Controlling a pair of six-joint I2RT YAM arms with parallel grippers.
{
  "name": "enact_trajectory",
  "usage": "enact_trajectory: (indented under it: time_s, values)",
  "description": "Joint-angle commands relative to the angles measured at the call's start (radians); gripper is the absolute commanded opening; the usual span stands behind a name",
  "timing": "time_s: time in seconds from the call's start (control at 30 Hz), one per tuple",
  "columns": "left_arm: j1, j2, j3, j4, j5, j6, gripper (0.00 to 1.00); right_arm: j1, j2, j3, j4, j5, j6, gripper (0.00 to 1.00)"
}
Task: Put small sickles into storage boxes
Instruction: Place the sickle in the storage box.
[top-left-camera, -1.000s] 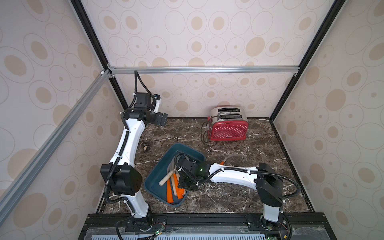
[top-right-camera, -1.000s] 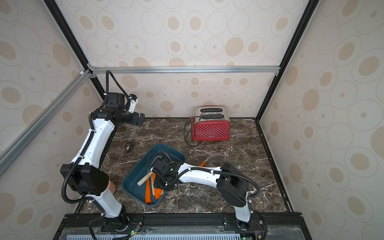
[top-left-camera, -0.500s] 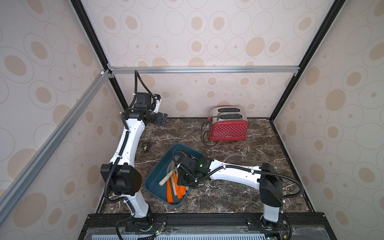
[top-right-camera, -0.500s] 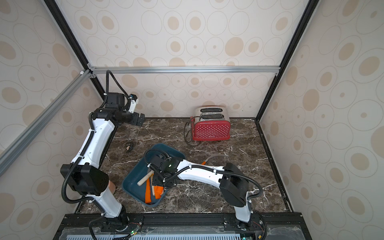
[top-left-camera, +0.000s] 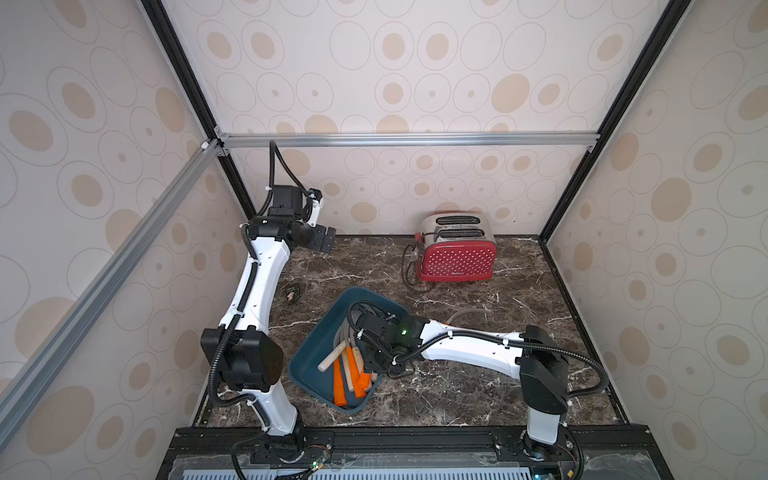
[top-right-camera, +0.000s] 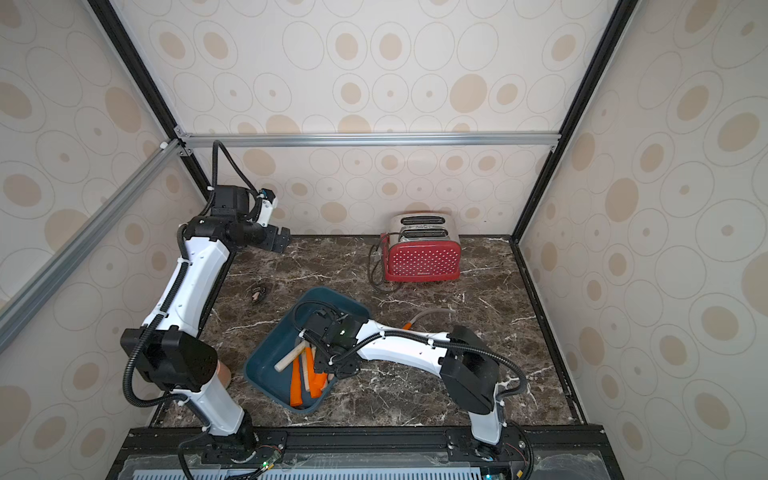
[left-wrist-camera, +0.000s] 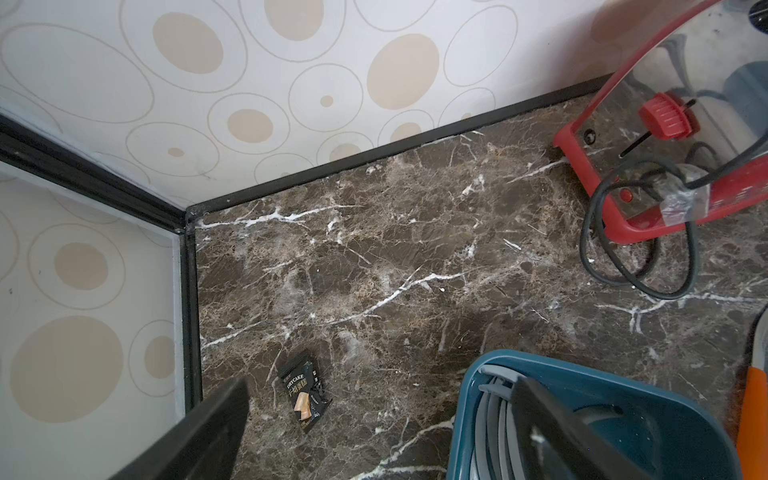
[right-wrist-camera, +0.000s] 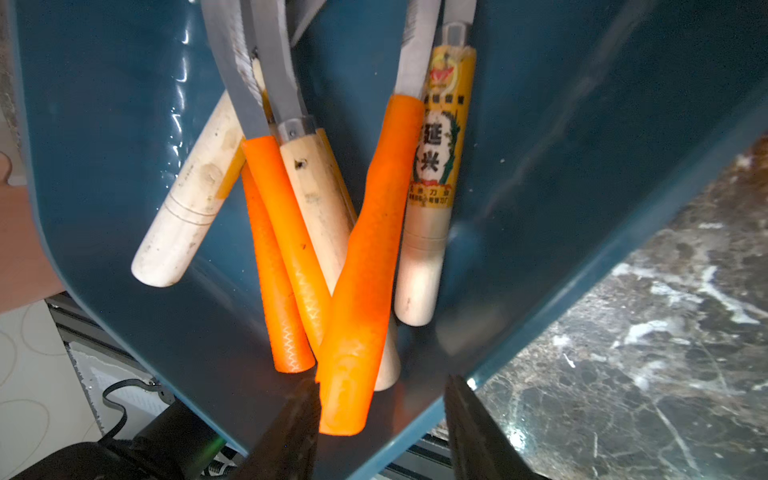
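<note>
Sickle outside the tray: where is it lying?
In both top views, the sickle lies on the table just behind the right forearm, to the right of the tray and in front of the toaster.

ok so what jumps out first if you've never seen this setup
The bright orange and pale wood handles of the small sickles piled in the teal tray near the front of the marble table, with the right gripper open at their handle ends. Next, the red polka-dot toaster at the back wall, and one sickle lying outside the tray behind the right arm.
</note>
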Motion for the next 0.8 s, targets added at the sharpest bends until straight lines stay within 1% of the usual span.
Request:
enact_trajectory:
  time_s: [0.0,0.37,0.57,0.77]
  values:
    - [0.007,-0.05,0.025,-0.035,0.016,0.031,0.99,-0.013,-0.055,-0.018,-0.035,0.036,-0.014,0.52]
    - [0.006,-0.054,0.033,-0.05,0.044,0.026,0.99,-0.053,-0.167,-0.08,-0.027,0.081,-0.039,0.52]
    - [0.004,-0.061,0.029,-0.054,0.061,0.036,0.99,-0.098,-0.267,-0.165,-0.021,0.109,-0.033,0.52]
    - [-0.03,-0.071,0.009,-0.059,0.055,0.073,0.99,-0.157,-0.403,-0.275,-0.051,0.158,-0.02,0.52]
